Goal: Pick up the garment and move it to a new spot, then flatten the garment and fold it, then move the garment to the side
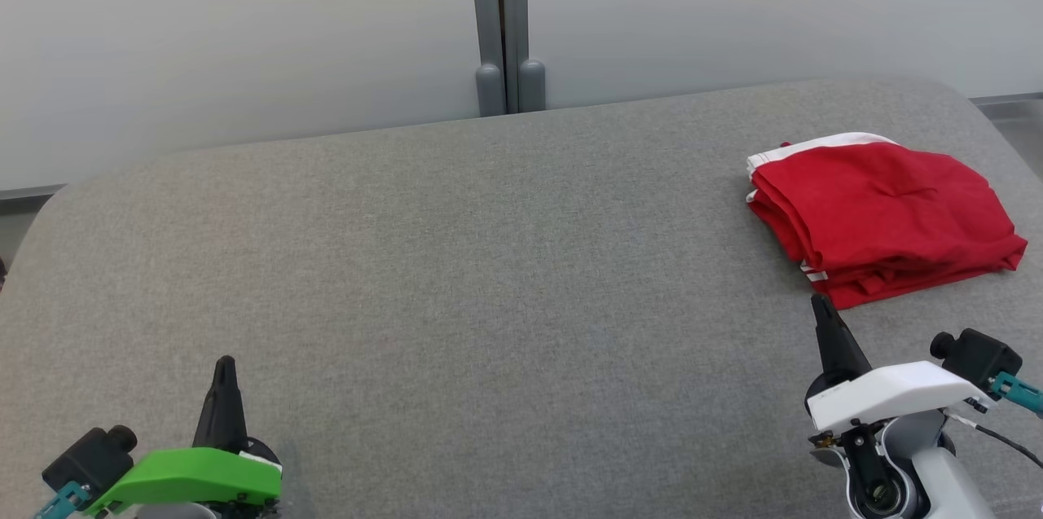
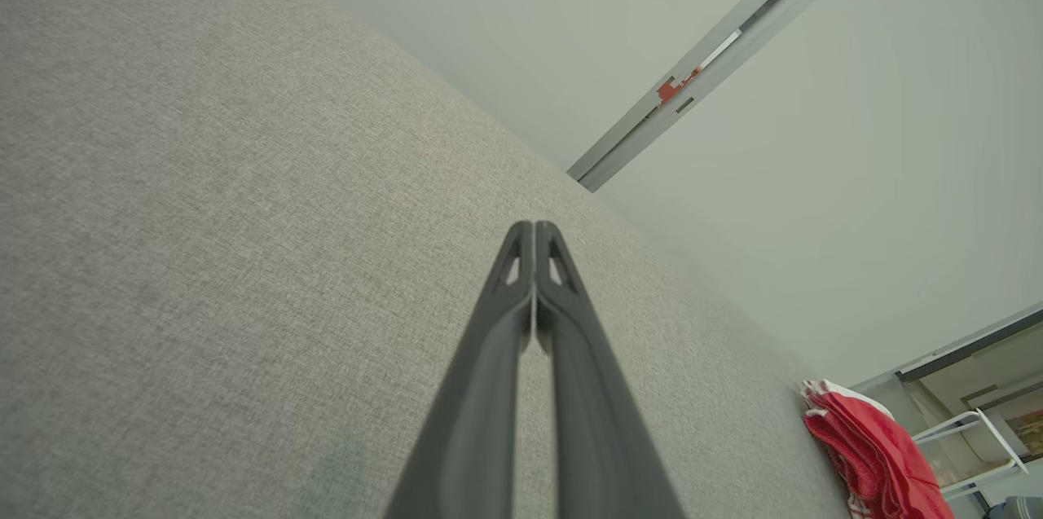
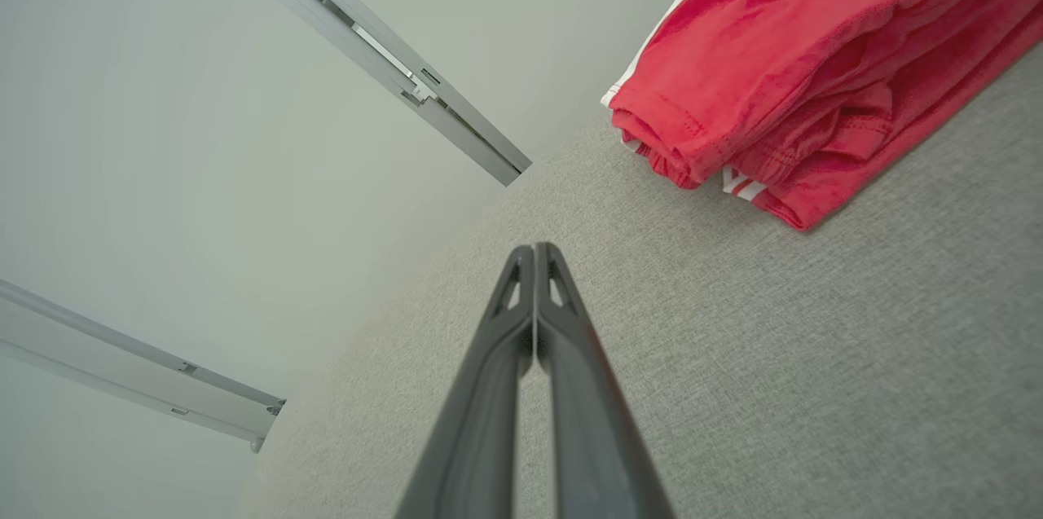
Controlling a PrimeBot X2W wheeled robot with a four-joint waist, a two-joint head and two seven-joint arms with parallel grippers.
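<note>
The garment [image 1: 884, 213] is red with white trim, folded into a compact stack at the far right of the grey fabric surface [image 1: 489, 274]. It also appears as the garment [image 3: 815, 71] at the upper right of the right wrist view and as the garment [image 2: 876, 454] at the lower right of the left wrist view. My right gripper [image 1: 819, 305] is shut, empty, its tip just short of the stack's near edge. My left gripper [image 1: 226, 364] is shut and empty at the lower left, far from the cloth.
A pale wall with a grey vertical post [image 1: 505, 22] runs behind the surface. The surface's rounded corners fall off at far left and far right. A white metal frame [image 2: 974, 442] stands beyond the right edge.
</note>
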